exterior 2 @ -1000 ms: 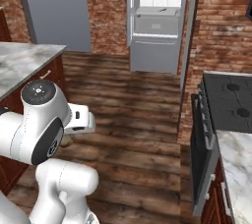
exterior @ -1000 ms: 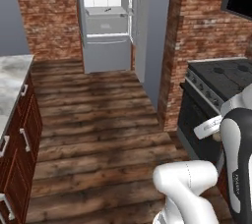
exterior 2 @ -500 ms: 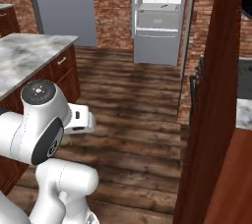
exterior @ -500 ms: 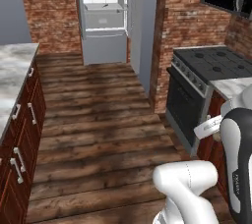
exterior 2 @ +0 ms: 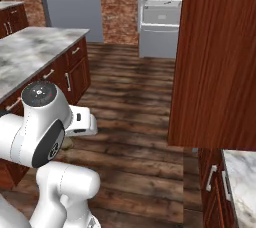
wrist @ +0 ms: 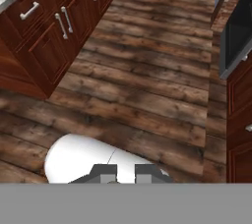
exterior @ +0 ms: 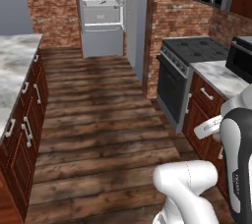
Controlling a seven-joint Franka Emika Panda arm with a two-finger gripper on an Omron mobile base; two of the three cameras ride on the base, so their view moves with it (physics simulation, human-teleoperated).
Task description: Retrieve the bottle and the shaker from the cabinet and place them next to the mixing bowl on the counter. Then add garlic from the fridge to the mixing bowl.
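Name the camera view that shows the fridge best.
The left base view: the fridge stands open at the far end, its pale shelves in full sight. In the right base view a wooden panel cuts off its right side.

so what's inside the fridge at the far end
The fridge stands open, showing pale shelves and a lower bin. One small dark item lies on a shelf, too small to identify. Anything in the bin is hidden by its front wall.
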